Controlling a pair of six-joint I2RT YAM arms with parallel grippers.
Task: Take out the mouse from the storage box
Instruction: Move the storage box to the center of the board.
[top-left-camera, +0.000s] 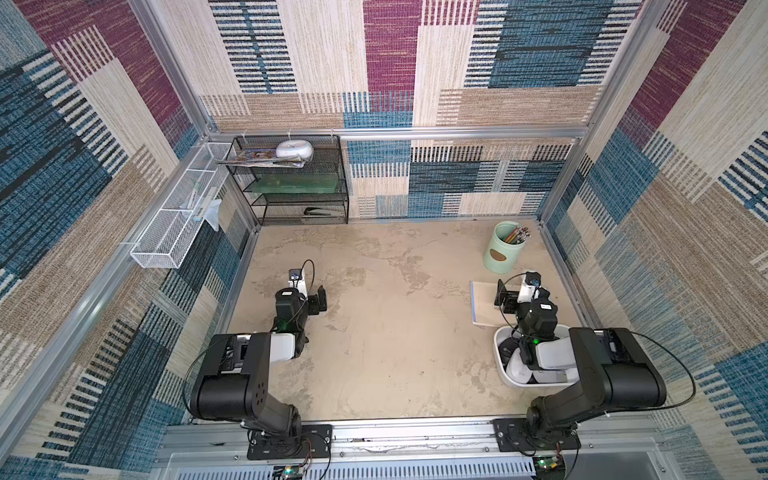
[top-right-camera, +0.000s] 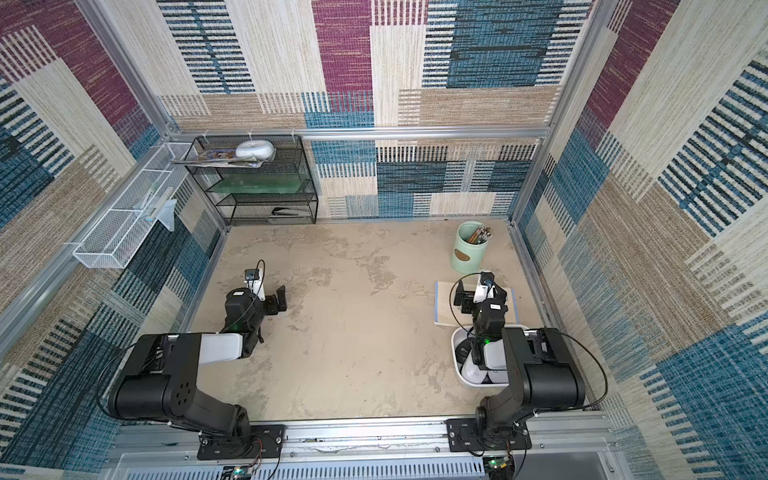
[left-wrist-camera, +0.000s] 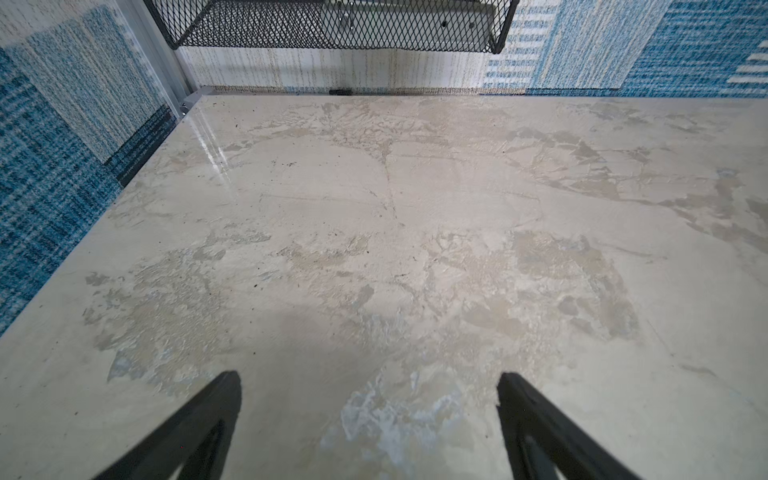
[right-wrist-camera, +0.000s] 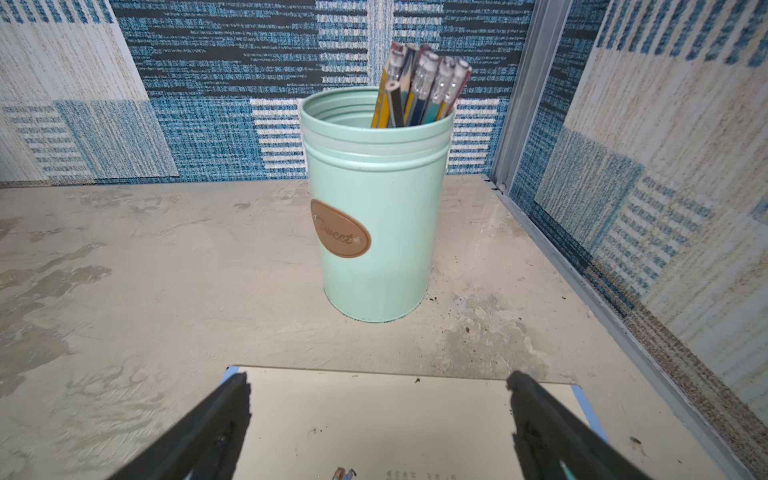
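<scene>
Fingers of the left arm (left-wrist-camera: 212, 411) are spread wide and empty above the bare tabletop (left-wrist-camera: 395, 199); fingers of the right arm (right-wrist-camera: 216, 424) are likewise wide and empty, held over a notebook (right-wrist-camera: 374, 415) and pointed toward a mint-green pencil cup (right-wrist-camera: 374, 199). The storage box (top-left-camera: 501, 361) is seen in both top views at the near right of the tabletop, beneath the right forearm. The task is judged not begun: no mouse is seen on the tabletop, and reach, grasp and lift-out are all left. Within the box a dark mouse (top-left-camera: 506, 348) and a white mouse (top-left-camera: 519, 371) are partly made out; the rest is hidden by the arm, so their number cannot be told. The box is shown in neither wrist view.
</scene>
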